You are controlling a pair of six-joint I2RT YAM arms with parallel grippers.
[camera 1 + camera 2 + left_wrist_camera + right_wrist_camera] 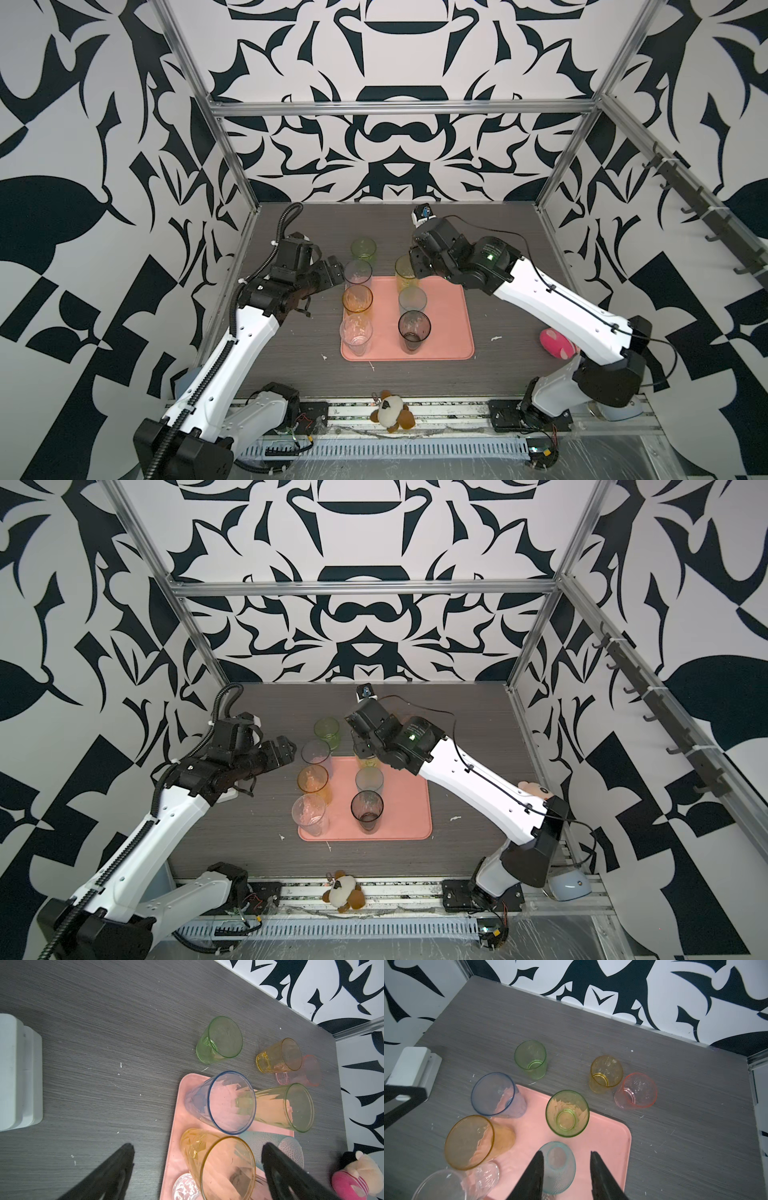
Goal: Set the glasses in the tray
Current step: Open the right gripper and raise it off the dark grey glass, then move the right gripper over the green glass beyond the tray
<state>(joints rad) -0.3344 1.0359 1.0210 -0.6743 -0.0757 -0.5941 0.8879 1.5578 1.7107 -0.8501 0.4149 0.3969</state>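
Note:
The salmon-pink tray (449,324) holds several glasses: blue (358,272) at its far left corner, orange (357,298), clear (355,332), smoky grey (414,328), teal (412,299) and tall green (566,1113). Beyond the tray, short green (530,1057), yellow (606,1073) and pink (636,1089) glasses stand on the table. My right gripper (566,1159) hangs open over the teal glass (557,1165), one finger (598,1169) well apart from it. My left gripper (197,1151) is wide open left of the tray, with the orange glass (218,1163) in front of it.
A white box (415,1066) lies on the table left of the tray, near the left arm. A pink plush toy (557,343) sits by the right arm. A bear plush (392,411) rests on the front rail. A pale blue container (569,885) stands at the front right.

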